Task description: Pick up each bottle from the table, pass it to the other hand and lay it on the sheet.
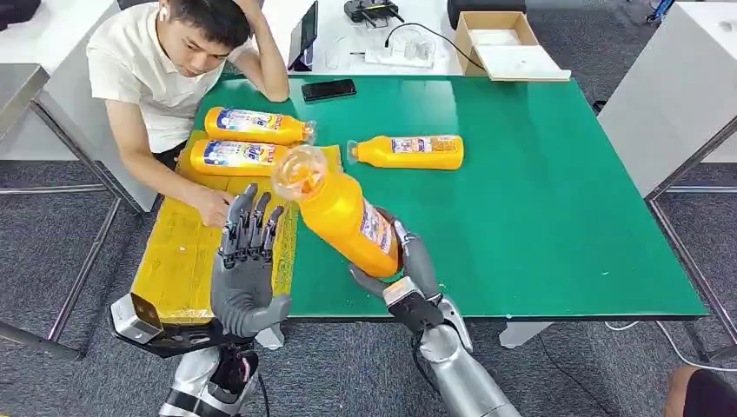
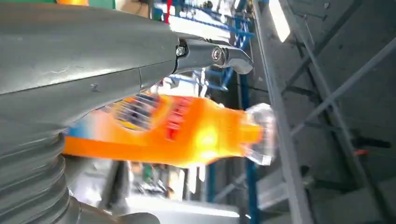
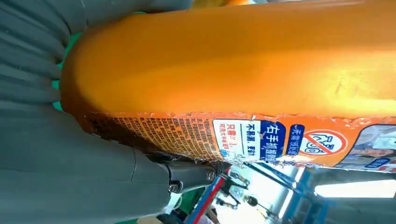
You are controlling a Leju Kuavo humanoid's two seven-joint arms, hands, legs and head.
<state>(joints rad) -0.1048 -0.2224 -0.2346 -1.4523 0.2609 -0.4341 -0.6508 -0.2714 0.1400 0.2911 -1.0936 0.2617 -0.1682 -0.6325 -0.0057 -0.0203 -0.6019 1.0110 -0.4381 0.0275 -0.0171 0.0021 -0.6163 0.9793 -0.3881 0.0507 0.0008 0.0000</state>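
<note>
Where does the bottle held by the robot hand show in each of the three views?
Head view: the held bottle is centre frame, tilted, clear cap toward the left robot hand, base gripped by the right robot hand.
Left wrist view: bottle across the middle, beyond the thumb.
Right wrist view: bottle up close, label side showing.
Shared landmark: the bottle's blue and red label.

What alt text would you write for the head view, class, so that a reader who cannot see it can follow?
The robot's right hand holds an orange bottle tilted above a green table, beside its open left hand. Two more bottles lie on a yellow sheet where a seated person rests a hand; another bottle lies on the table.
</note>
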